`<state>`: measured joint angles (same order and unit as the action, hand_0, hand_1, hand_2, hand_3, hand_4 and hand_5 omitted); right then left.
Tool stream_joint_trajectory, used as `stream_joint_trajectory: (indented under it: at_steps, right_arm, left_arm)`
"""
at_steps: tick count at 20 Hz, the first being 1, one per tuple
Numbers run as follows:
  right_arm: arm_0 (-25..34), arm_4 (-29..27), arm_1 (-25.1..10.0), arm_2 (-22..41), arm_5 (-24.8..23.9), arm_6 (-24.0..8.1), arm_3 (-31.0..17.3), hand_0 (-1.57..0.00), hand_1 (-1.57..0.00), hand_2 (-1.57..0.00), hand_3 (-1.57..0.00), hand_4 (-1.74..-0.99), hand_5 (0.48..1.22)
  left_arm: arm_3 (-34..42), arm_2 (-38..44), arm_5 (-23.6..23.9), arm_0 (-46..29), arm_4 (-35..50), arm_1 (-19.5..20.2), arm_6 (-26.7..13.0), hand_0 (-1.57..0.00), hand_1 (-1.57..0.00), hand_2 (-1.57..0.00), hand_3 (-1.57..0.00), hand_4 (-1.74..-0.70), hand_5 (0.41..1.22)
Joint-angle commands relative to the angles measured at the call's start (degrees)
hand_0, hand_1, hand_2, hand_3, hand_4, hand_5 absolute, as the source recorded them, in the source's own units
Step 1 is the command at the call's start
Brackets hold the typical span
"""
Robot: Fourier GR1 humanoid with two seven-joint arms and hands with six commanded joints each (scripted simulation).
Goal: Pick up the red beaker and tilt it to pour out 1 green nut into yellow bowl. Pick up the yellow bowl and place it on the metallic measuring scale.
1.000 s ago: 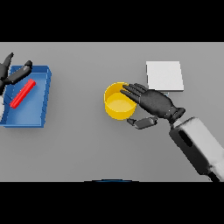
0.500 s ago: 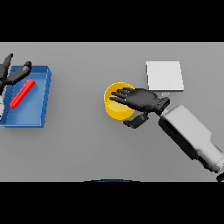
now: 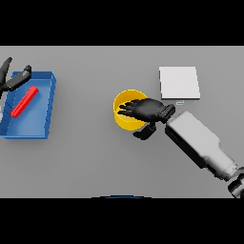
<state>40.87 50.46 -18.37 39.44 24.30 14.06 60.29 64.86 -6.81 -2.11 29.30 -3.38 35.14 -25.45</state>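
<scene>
The yellow bowl (image 3: pixel 125 114) sits on the grey table (image 3: pixel 95 157) a little right of centre. The right hand (image 3: pixel 145 109) lies over its right half: the fingers reach across the rim and into the hollow, while the thumb drops down outside the near-right wall, so the rim lies between them. The left and near-left parts of the rim stay uncovered. The white and grey forearm runs from the hand toward the near right corner.

Just right and slightly far of the bowl lies the metallic measuring scale (image 3: pixel 178 82), a pale square plate, flat and apart from the bowl; the wrist passes close by its near-left corner without touching it.

At the left edge stands a blue tray (image 3: pixel 47 112) with the red beaker (image 3: pixel 24 101) lying slantwise inside. The left hand (image 3: pixel 10 80) shows at the tray's far-left corner, fingers spread and relaxed, holding nothing.

Between tray and bowl a wide strip of bare table lies open, as does the whole near side.
</scene>
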Motion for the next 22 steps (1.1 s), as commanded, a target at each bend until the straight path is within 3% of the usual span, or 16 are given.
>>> stream_joint_trajectory:
  at_steps: [1, 3, 4, 5, 6, 7, 9, 10, 12, 15, 20, 22]
  right_arm:
    - [0.46, -0.09, -0.15, -0.25, 0.46, -0.45, 0.03, 0.0, 0.0, -0.01, -0.04, -1.209, 0.732]
    - [0.88, 0.31, 0.53, -0.08, 0.08, -1.31, -1.04, -0.05, -0.06, -0.09, -0.13, -1.261, 0.809]
    - [0.64, 0.18, 0.6, -0.04, -0.26, -0.32, -1.05, -0.19, -0.18, -0.19, -0.21, -1.309, 0.891]
    - [0.54, 0.17, 0.28, 0.08, -0.51, 0.89, -0.95, -0.45, -0.41, -0.35, -0.32, -1.363, 0.957]
    - [0.83, 0.1, -0.11, -0.16, -0.7, 1.4, -1.07, -0.68, -0.64, -0.59, -0.57, -1.435, 1.01]
    - [1.03, -0.05, 0.07, -0.19, -0.49, 1.12, -0.96, -0.86, -0.83, -0.79, -0.68, -1.492, 1.052]
    - [0.93, -0.18, -0.56, 0.25, 0.1, 2.34, -0.16, -1.11, -1.09, -1.07, -0.88, -1.578, 1.113]
    - [0.88, -0.32, -0.63, 0.29, 0.13, 2.2, -0.12, -1.21, -1.19, -1.13, -0.97, -1.611, 1.135]
    - [0.97, -1.03, -0.47, 0.24, 1.47, 0.34, 0.48, -1.34, -1.33, -1.25, -1.07, -1.658, 1.166]
    - [0.98, -1.91, -1.24, 0.04, 2.33, 0.44, 1.01, -1.45, -1.45, -1.33, -1.17, -1.698, 1.193]
    - [1.4, -3.83, -3.61, -0.98, 4.9, -0.14, 5.25, -1.53, -1.53, -1.44, -1.17, -1.727, 1.212]
    - [2.68, -4.64, -4.32, -2.2, 6.49, -1.95, 6.3, -1.55, -1.54, -1.46, -1.16, -1.732, 1.215]
  left_arm:
    - [-0.16, 0.01, -0.13, -0.36, 0.11, -0.08, 0.74, 0.0, 0.0, 0.0, 0.0, -0.79, 0.713]
    - [0.11, -0.04, -0.44, -0.12, 0.45, -0.31, 1.14, 0.0, 0.0, 0.0, 0.0, -0.79, 0.712]
    - [0.14, 0.14, -0.49, -0.45, 0.43, 0.11, 1.05, 0.0, 0.0, 0.0, 0.0, -0.79, 0.711]
    - [-0.01, 0.23, -0.61, -0.39, 0.43, 0.28, 1.34, 0.0, 0.0, 0.0, 0.0, -0.79, 0.71]
    - [0.31, 0.07, -0.53, -0.48, 0.58, -0.15, 1.58, 0.0, 0.0, 0.0, 0.0, -0.79, 0.71]
    - [0.74, 0.25, -0.74, -0.61, 0.77, 0.28, 1.15, 0.0, 0.0, 0.0, 0.0, -0.79, 0.71]
    - [-0.2, 0.05, -0.53, 0.08, 0.43, -0.21, 1.26, 0.0, 0.0, 0.0, 0.0, -0.79, 0.707]
    - [-0.33, 0.11, -0.58, 0.25, 0.36, -0.04, 1.12, 0.0, 0.0, 0.0, 0.0, -0.79, 0.709]
    - [-0.37, 0.01, -0.6, 0.19, 0.16, 0.1, 1.29, 0.0, 0.0, 0.0, 0.0, -0.78, 0.711]
    - [-0.3, 0.12, -0.73, 0.19, 0.33, 0.18, 1.47, 0.0, 0.0, 0.0, 0.0, -0.78, 0.712]
    - [-0.45, -0.18, -0.82, 0.13, -0.03, 0.25, 1.48, 0.0, 0.0, 0.0, 0.0, -0.77, 0.706]
    - [0.71, -0.55, -0.51, 0.08, -0.2, 0.1, 0.72, 0.0, 0.0, 0.0, 0.0, -0.77, 0.707]
